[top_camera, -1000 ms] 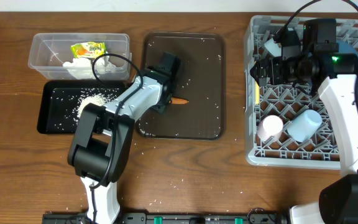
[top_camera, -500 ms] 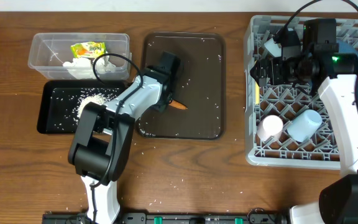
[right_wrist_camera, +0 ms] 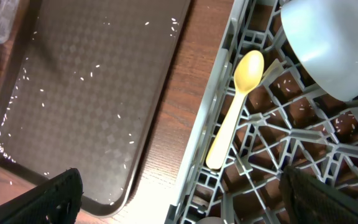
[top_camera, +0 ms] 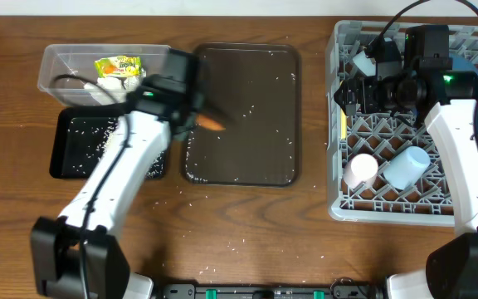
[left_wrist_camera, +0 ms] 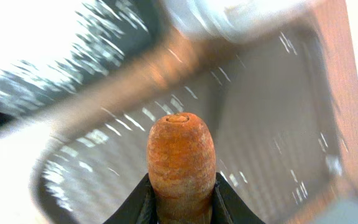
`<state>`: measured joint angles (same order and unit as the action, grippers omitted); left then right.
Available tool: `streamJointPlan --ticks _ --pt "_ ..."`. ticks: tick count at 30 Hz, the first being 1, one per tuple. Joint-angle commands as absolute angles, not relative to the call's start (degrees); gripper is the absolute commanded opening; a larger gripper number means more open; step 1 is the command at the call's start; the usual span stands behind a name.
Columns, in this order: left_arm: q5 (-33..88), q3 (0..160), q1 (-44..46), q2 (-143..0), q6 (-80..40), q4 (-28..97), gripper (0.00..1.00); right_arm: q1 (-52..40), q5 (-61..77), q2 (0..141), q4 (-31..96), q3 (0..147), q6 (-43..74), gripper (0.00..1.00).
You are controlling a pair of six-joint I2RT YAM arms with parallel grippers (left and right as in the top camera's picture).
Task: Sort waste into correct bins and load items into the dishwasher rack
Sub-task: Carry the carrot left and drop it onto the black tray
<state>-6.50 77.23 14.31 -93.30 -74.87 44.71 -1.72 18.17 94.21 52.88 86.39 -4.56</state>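
**Left pincer holds a carrot in the air beside the waste bins**

At far left, a clear plastic tub (top_camera: 48, 60) holds a yellow-green wrapper (top_camera: 116, 65) and crumpled white tissue (top_camera: 98, 86). Just in front of it sits a shallow black tray (top_camera: 55, 154) scattered with white rice grains (top_camera: 85, 137).

The left pincer (left_wrist_camera: 180, 208) is clamped on a short orange carrot (top_camera: 212, 124), whose cut end pokes out past the fingertips. The carrot hangs over the left rim of the dark brown serving tray (top_camera: 256, 83), just right of the black tray. The wrist view is blurred.

The carrot is a food scrap, so it probably belongs with the rice in the black tray. To place it well:
- keep the grip firm while crossing the low rim;
- stay clear of the taller tub wall;
- come down close over the tray floor before letting go, because a round carrot can roll or bounce onto the tabletop (top_camera: 305, 241).

At right, the grey dishwasher rack (top_camera: 343, 206) holds a yellow spoon (right_wrist_camera: 238, 109) and a light blue cup (top_camera: 405, 166). The right pincer (right_wrist_camera: 180, 183) hovers above the rack's left edge, spread wide and holding nothing.
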Motion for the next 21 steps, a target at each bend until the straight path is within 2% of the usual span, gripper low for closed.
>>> streamJointPlan --ticks 1,5,12,21 --pt "-13.08 77.45 8.93 -93.56 -73.95 48.49 0.23 -1.56 18.02 93.89 52.95 87.22 -3.77 0.99" --pt "-14.68 76.34 1.67 -94.5 -73.93 52.12 0.23 -1.56 18.02 93.89 52.95 87.2 -3.66 0.99" --pt "-14.66 72.93 -8.1 -98.76 -73.97 50.68 0.23 -1.56 18.02 93.89 52.95 87.2 -3.64 0.99" --pt "-14.63 72.49 -13.39 -110.32 -74.19 47.16 0.24 -1.56 18.02 93.89 52.95 87.2 -3.66 0.99"
